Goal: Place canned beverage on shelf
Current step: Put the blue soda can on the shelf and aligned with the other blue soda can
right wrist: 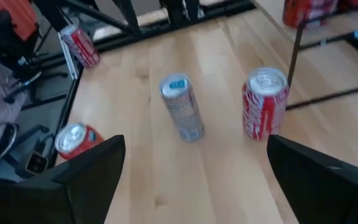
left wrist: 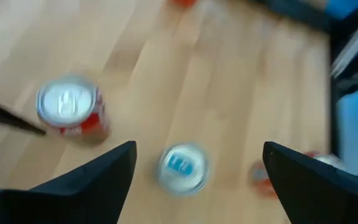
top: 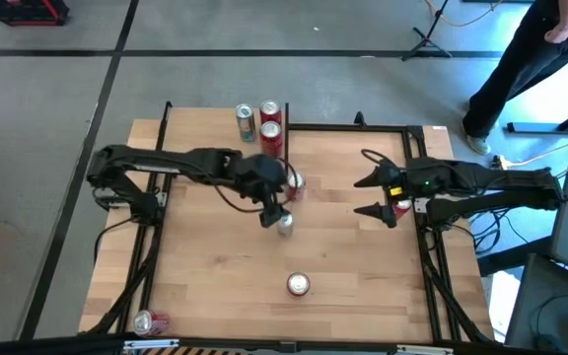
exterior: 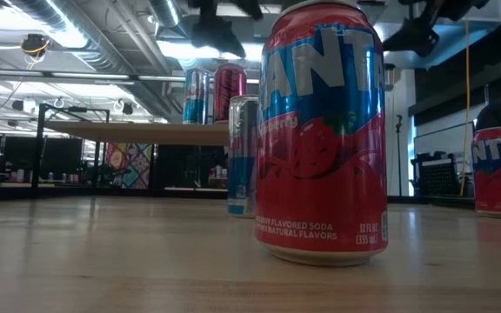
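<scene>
Table: light-wood top, black frame rails at the edges. Shelf stood at the far side, left of centre, a raised board on thin black uprights. Three cans sat on it: one slim silver-blue can and two red ones.

Left arm reached from the left edge toward the table's middle. Left gripper hung with its fingers spread wide and nothing between them, right above a slim silver-blue can standing upright on the table. In the left wrist view that can's lid showed in the gap between the dark fingers, nearer one of them. A red can stood just beside, toward the shelf.

Right arm waited at the right side. Right gripper was also wide and empty, with a red can near it.

More red cans: one upright near the front edge, one upright at the front-left corner.

Judgement: the step was the descent onto the slim can. To do it well, centre the gap over the lid first, drop straight down, close on the can's middle, and keep clear of the red neighbour so it is not knocked.
</scene>
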